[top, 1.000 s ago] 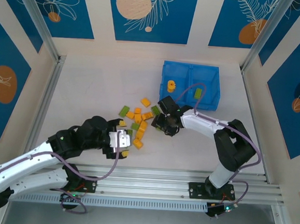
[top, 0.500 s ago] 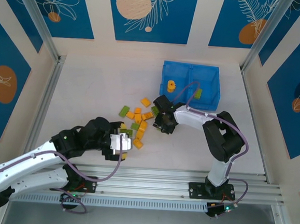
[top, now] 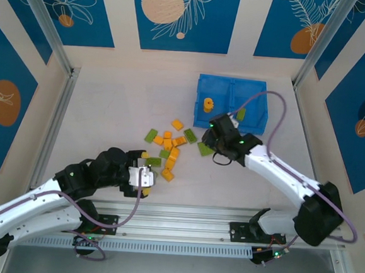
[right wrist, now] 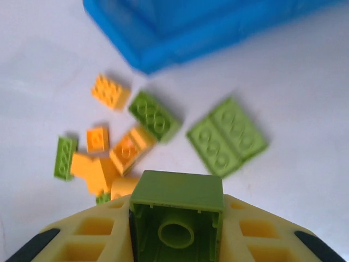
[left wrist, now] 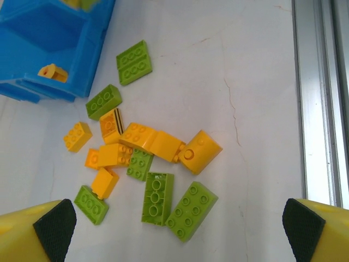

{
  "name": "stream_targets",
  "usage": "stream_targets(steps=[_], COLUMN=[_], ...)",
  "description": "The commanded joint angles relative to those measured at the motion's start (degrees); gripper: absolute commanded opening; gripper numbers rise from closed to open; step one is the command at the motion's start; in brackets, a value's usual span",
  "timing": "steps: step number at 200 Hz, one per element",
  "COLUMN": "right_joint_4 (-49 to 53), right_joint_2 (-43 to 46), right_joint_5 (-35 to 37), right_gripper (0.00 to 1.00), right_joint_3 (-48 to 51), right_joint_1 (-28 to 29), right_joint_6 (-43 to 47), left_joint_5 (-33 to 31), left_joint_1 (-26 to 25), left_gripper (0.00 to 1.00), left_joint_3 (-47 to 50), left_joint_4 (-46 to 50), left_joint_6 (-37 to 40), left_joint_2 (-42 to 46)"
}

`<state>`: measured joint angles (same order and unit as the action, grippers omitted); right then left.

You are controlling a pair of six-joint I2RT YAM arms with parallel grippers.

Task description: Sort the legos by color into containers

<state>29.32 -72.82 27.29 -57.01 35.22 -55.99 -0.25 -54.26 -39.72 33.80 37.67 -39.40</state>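
Right gripper (right wrist: 177, 229) is clamped on a lime green brick (right wrist: 177, 191), whose hollow underside faces the wrist camera. In the top view this gripper (top: 218, 153) hangs at about 3 o'clock of the loose pile of legos (top: 169, 149) and just beside a flat green plate (top: 205, 148). The blue bin (top: 234, 82) lies at about 12 o'clock from it. An orange piece (top: 208, 104) sits in the bin's left compartment and a green piece (top: 240, 114) in its right one, so the held brick probably belongs on the right. The left compartment is the nearer of the two, so a release made too soon would put green among orange. A low approach could also catch the bin's near wall and push the bin. The fingers hold only the brick's smooth sides, so it might twist or slip during the carry. Left gripper (left wrist: 179, 224), at 7 o'clock of the pile, has its jaws wide apart and holds nothing; if it reaches in now, the two arms could crowd each other.
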Motion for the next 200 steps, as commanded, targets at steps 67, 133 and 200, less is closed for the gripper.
stream_targets(steps=[67,133,200], right_joint_4=[0.9,6.6,4.2], right_joint_2=[-28.2,-40.8,-25.2], right_joint_5=[-7.6,-11.2,-16.7], right_gripper=[0.32,0.49,0.5], right_joint_3=[-23.6,-35.8,-27.3], right_joint_1=[-30.0,-33.5,-32.7], right_joint_6=[14.8,11.6,10.8], left_joint_5=[0.6,0.2,-7.6], left_joint_1=[1.3,1.4,1.5], left_gripper=[1.0,1.0,1.0], left_joint_3=[0.2,0.0,-1.5], left_joint_4=[-1.0,-0.4,-4.0], left_joint_6=[0.0,-0.7,-5.7], left_joint_2=[0.6,-0.8,-3.8])
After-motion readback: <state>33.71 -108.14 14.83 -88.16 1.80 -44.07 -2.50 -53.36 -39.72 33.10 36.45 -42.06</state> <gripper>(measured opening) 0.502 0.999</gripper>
